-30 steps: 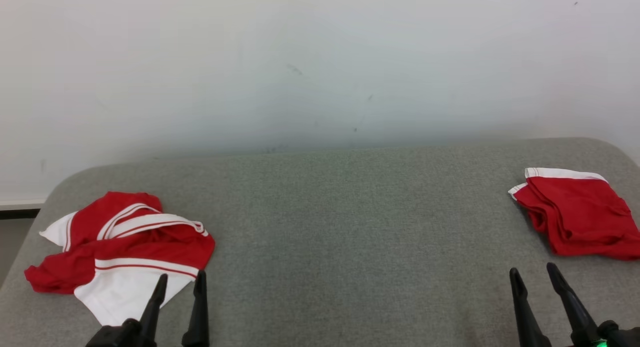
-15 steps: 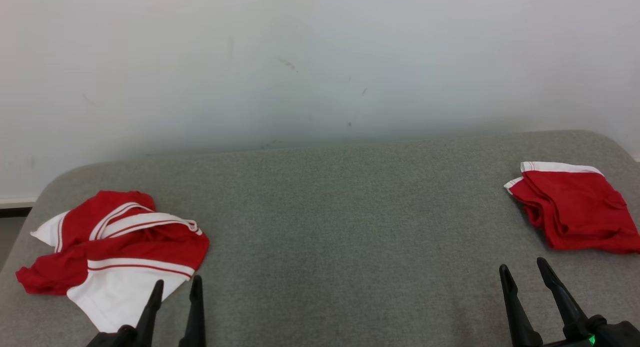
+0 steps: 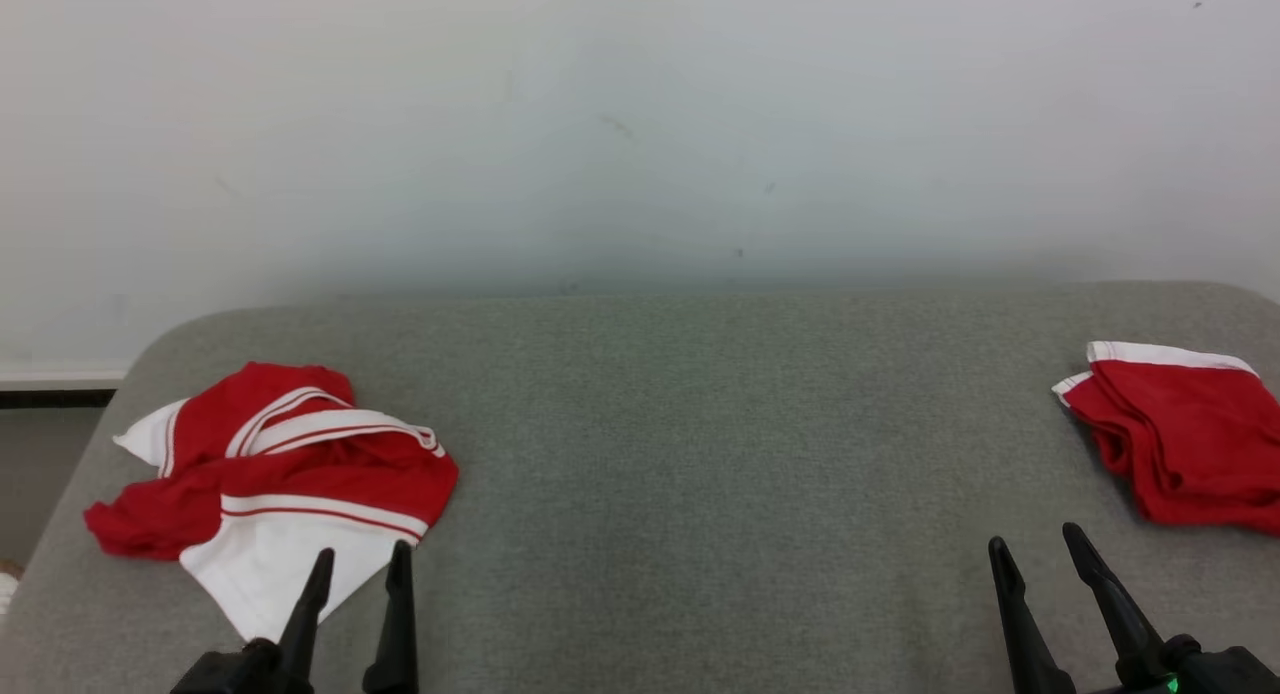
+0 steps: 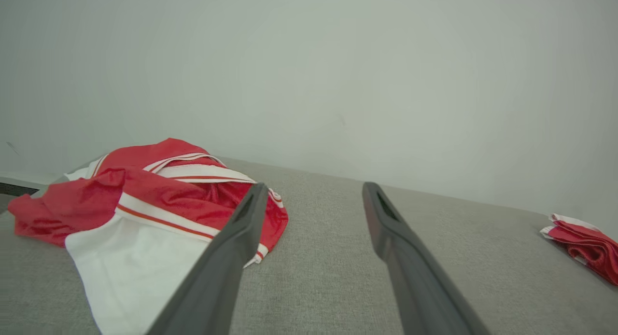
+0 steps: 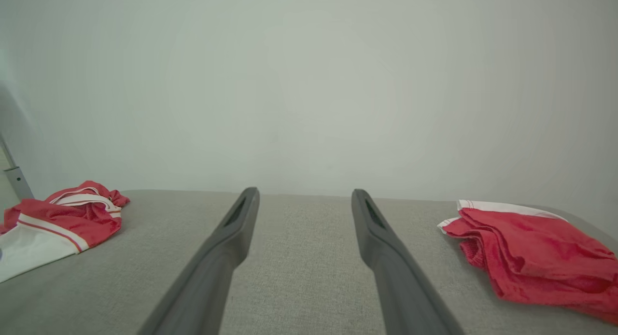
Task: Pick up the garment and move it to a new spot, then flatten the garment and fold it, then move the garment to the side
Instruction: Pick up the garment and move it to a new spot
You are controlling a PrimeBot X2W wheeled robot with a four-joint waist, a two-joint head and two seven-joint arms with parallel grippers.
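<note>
A crumpled red and white garment (image 3: 270, 474) lies at the left of the grey fabric surface (image 3: 700, 454); it also appears as the garment (image 4: 159, 200) and the garment (image 5: 67, 219). My left gripper (image 3: 362, 552) stands open just at its near right edge, its left finger over the white cloth, holding nothing. Between the fingers of the left gripper (image 4: 315, 186) I see bare grey fabric. My right gripper (image 3: 1033, 537) is open and empty at the lower right, as is the right gripper (image 5: 304, 191).
A folded red piece with a white band (image 3: 1185, 434) rests at the surface's far right, also seen as the folded piece (image 5: 531, 243). A white wall (image 3: 640, 124) rises behind. The surface rounds off at the left, with floor (image 3: 40, 454) beyond it.
The head camera has shifted, so the whole picture slides a little rightward. Neither piece of clothing has moved on the surface. Both grippers stay open.
</note>
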